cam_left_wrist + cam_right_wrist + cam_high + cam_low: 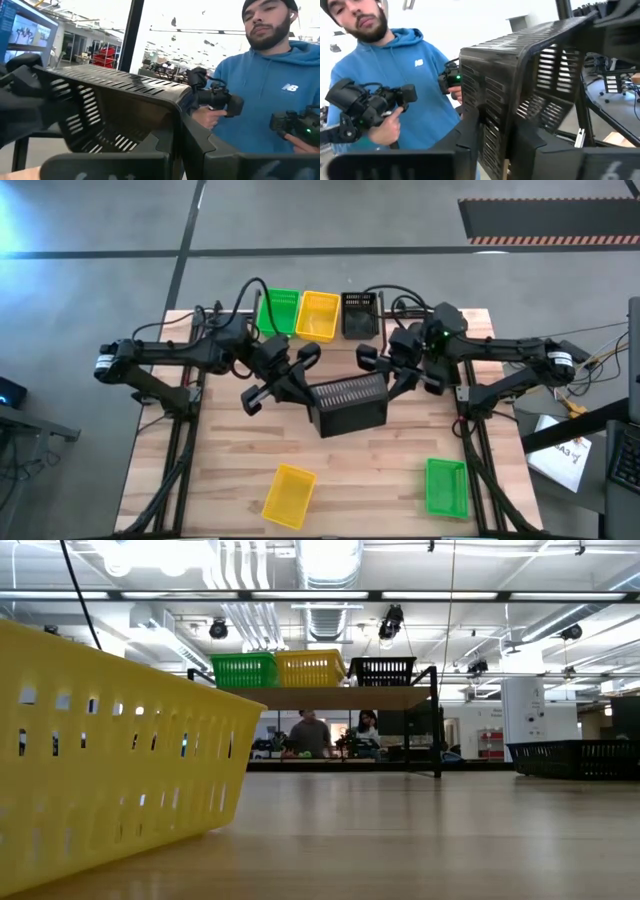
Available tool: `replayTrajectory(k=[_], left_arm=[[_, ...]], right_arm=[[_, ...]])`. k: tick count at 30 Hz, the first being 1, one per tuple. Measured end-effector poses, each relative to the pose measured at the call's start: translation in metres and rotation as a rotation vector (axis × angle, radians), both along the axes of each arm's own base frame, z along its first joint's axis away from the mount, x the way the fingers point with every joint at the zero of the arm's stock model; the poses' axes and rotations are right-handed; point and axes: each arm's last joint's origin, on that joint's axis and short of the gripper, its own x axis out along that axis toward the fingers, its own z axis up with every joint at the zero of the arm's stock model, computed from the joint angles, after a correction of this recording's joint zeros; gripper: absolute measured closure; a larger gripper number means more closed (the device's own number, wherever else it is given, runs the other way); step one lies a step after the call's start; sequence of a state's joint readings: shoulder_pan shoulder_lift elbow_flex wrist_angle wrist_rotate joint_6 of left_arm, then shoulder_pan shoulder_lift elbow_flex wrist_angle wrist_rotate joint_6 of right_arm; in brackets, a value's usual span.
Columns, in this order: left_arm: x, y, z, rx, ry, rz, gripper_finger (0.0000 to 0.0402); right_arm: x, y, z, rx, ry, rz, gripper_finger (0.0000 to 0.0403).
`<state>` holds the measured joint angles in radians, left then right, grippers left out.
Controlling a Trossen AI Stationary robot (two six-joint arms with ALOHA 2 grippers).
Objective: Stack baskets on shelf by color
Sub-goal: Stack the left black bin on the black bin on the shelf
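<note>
A black perforated basket [348,405] is tipped on its side at the table's middle, between both grippers. My left gripper [300,378] is at its left end and my right gripper [393,378] at its right end, the left shut on it, the right still closing on it. The basket fills the left wrist view [110,110] and the right wrist view [520,85]. At the far edge the shelf [330,697] carries a green basket [278,312], a yellow basket [318,315] and a black basket [360,315], each resting on its bottom. The low view does not show the held basket. My left gripper holds the black basket's left end, near a corner [175,117], coming level from the table's left. The wall runs down beside one finger [202,147]; the other finger is blurred. The basket lies on its side and appears lifted clear. My right gripper is closing on the basket's right end wall [487,125], which is between its two fingers [537,147], coming level from the table's right. Which finger is inside I cannot tell. The basket is tipped on its side.
A loose yellow basket [290,493] lies near the table's near edge and looms large in the low view [100,760]. A loose green basket [446,485] lies near the near right corner. A person in a blue hoodie [420,85] stands beyond the table with hand-held controllers.
</note>
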<state>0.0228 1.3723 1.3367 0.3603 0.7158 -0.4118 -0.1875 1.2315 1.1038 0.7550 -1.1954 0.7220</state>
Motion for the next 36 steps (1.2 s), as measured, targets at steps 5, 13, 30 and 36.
replayTrajectory(k=[5, 13, 30, 36], left_arm=[[0.002, 0.004, -0.006, -0.035, 0.032, 0.05, 0.0399], [0.004, 0.011, -0.014, -0.107, 0.118, 0.084, 0.0316], [0.009, 0.015, -0.043, -0.097, 0.242, 0.098, 0.0212], [0.01, 0.031, -0.064, 0.021, 0.372, 0.21, 0.0211]], right_arm=[[-0.002, 0.001, 0.001, -0.012, 0.008, 0.034, 0.0387], [-0.004, 0.002, -0.001, 0.005, 0.139, 0.117, 0.0394], [-0.026, 0.005, 0.004, 0.03, 0.295, 0.128, 0.0395], [-0.031, 0.01, 0.004, 0.032, 0.334, 0.155, 0.0395]])
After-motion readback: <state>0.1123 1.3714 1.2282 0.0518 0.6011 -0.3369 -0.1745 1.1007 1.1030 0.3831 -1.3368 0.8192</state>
